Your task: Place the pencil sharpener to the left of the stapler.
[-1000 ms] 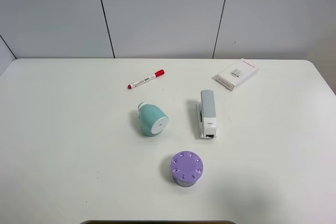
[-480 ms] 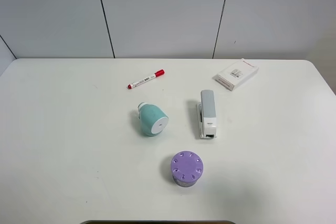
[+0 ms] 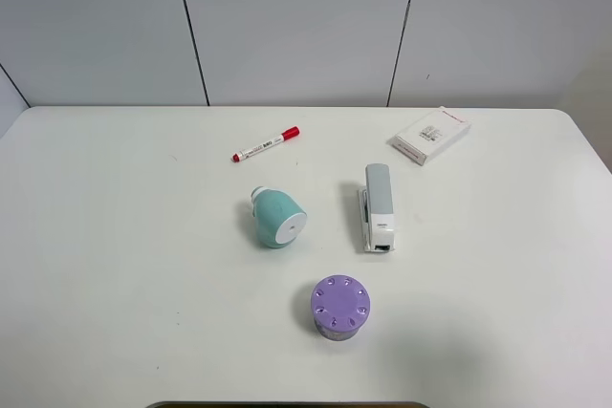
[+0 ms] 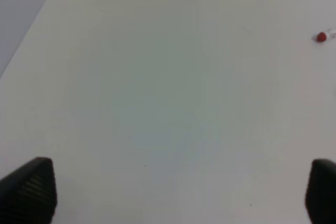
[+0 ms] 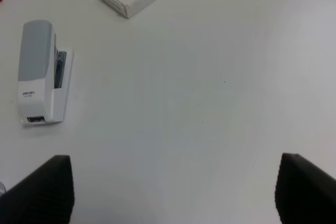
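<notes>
The left gripper (image 4: 178, 192) hangs above a bare stretch of the white tabletop (image 3: 115, 236), its jaws spread wide apart and holding nothing; only the two dark fingertips (image 4: 31, 187) show in its wrist view, with the red cap of a marker (image 4: 321, 36) at the edge. In the high view, the marker (image 3: 265, 144) lies toward the far side of the tabletop, left of centre. The pencil sharpener (image 3: 276, 217) lies on its side near the middle, its white circular face turned toward the near edge, to the left of the stapler (image 3: 378, 207) and apart from it. A purple cylinder (image 3: 339, 308) stands nearer, between the two. A white flat box (image 3: 430, 135) lies to the far right. The right gripper (image 5: 173, 190) hovers to the right of the stapler (image 5: 42, 80), jaws wide apart and empty.
</notes>
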Available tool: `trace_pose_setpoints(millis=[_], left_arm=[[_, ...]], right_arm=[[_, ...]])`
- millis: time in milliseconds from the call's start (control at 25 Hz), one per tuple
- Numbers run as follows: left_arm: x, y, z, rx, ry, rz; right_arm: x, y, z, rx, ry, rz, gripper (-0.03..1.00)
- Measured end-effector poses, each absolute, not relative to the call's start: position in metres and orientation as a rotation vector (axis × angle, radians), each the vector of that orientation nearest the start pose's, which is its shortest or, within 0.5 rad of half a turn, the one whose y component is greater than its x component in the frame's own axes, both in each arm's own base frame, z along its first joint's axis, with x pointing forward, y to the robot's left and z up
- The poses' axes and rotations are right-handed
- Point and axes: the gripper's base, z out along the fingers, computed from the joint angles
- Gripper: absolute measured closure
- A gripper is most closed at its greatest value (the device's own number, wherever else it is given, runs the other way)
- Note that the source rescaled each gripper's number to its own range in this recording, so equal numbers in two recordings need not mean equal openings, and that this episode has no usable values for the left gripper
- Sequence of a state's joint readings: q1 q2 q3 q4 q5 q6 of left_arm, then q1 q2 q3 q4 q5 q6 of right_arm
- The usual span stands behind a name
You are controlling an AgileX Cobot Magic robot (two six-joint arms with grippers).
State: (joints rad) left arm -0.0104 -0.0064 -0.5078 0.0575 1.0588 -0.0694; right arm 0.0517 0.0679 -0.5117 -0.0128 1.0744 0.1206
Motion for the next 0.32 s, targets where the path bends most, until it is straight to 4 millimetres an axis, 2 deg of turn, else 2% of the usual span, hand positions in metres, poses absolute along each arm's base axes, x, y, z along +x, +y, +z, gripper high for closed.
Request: trace_pose_setpoints(millis=[320], left_arm=[[-0.0067,0.0046,0.2796,-0.063,2.026,0.018]], right_arm=[[0.004,-0.0045,0.2797,0.074,2.111,0.032,0.35]])
